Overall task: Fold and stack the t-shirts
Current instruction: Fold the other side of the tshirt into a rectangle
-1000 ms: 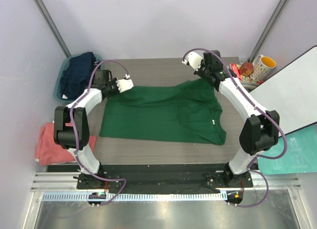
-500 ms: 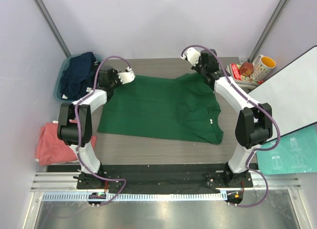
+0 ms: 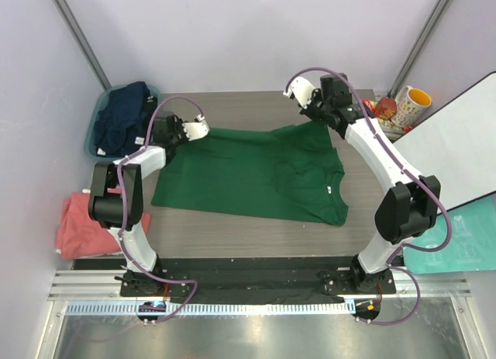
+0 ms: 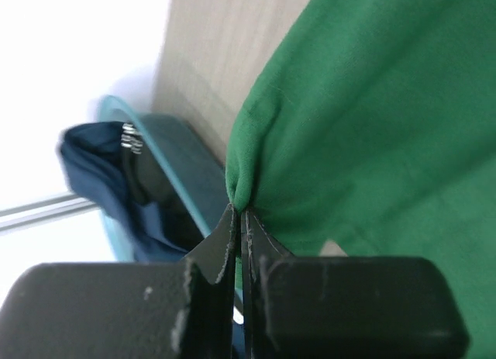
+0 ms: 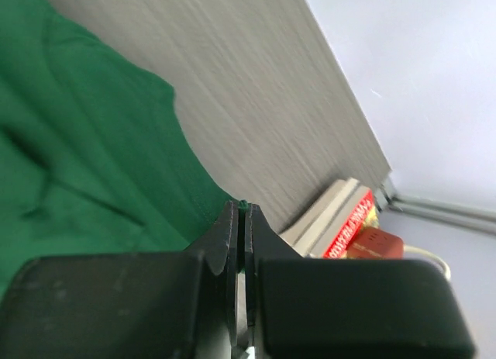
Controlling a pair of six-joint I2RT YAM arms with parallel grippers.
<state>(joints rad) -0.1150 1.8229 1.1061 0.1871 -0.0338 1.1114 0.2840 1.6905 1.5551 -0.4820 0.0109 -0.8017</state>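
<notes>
A dark green t-shirt [image 3: 248, 173] lies spread on the wooden table, its white neck label [image 3: 332, 191] at the right. My left gripper [image 3: 180, 132] is shut on the shirt's far-left corner; the left wrist view shows green cloth [image 4: 364, 126] pinched between the tips [image 4: 239, 212]. My right gripper [image 3: 324, 117] is shut on the far-right corner, with a green bit between the tips [image 5: 242, 208]. A navy t-shirt [image 3: 122, 115] lies in the teal tub [image 3: 96, 120]. A salmon-pink t-shirt [image 3: 77, 227] lies at the near left.
A yellow-rimmed mug [image 3: 409, 105] and a red packet [image 3: 381, 108] stand at the far right corner. A white board [image 3: 457, 146] leans at the right. A teal sheet [image 3: 457, 243] lies at the near right. The right wrist view shows a red-edged box [image 5: 349, 219].
Both grippers have moved only a little, and the cloth now lies much as it did before.
</notes>
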